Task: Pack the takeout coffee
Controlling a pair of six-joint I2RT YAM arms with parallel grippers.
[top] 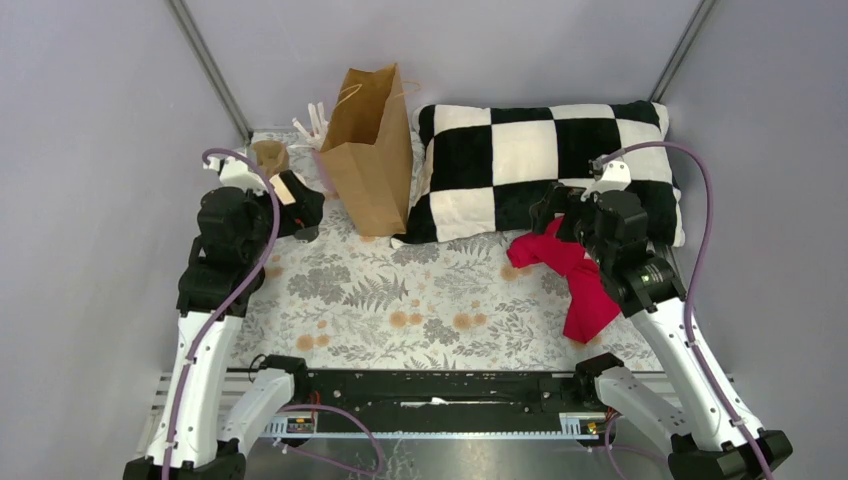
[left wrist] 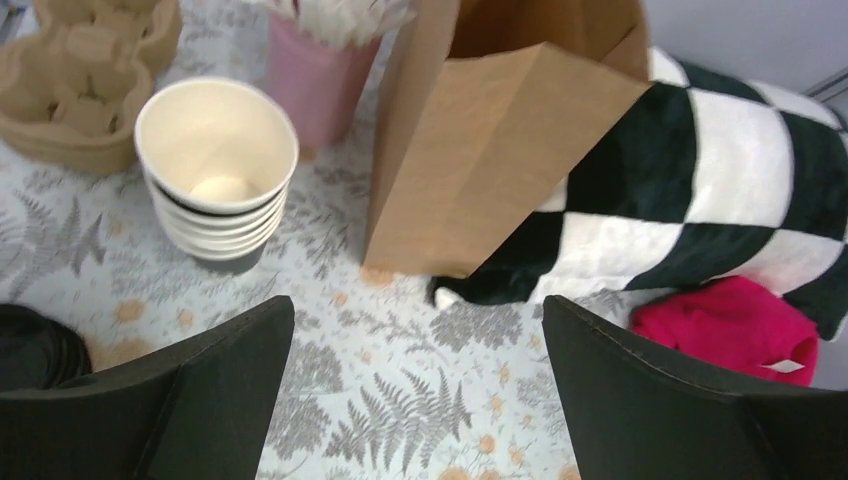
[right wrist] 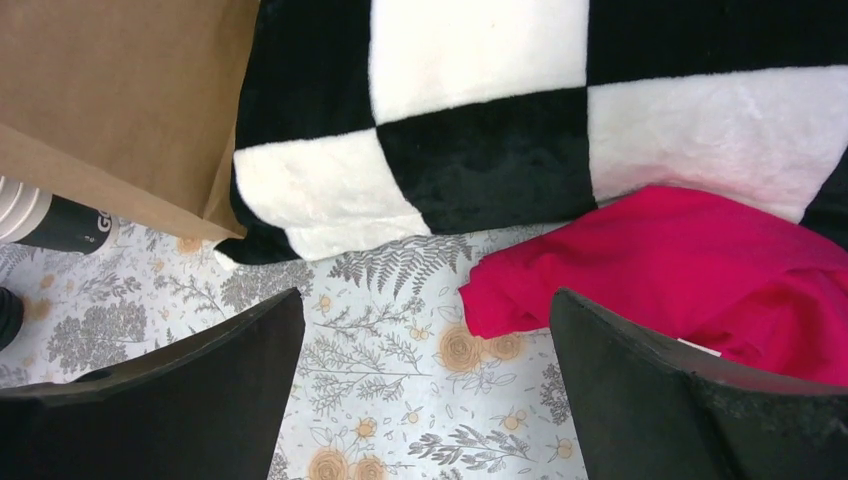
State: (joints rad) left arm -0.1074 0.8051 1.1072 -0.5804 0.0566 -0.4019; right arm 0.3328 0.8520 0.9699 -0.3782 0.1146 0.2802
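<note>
1. The left claw (left wrist: 418, 310) has its jaws wide apart and nothing between them. Below it I see only the desk (left wrist: 330, 300) with its fern pattern.
2. The right claw (right wrist: 428, 300) is spread wide too and holds nothing. It hangs over the desk, near the front edge of the checkered pillow (right wrist: 480, 130).
3. The brown paper bag (top: 372, 150) stands upright in the upper middle of the top view, with its right side against the pillow.
4. The red cloth (top: 570, 275) lies in front of the pillow, right of centre in the top view, and touches the pillow's edge.
5. The stack of lidless cups (left wrist: 215, 170) stands at the upper left of the left wrist view. It is just beside the pink holder (left wrist: 315, 90) and near the cardboard cup carrier (left wrist: 80, 90).
6. I cannot find the takeout coffee with certainty. A black round thing (left wrist: 30, 345) sits at the left edge of the left wrist view, cut by the frame. I cannot tell if this is the lidded cup.
</note>
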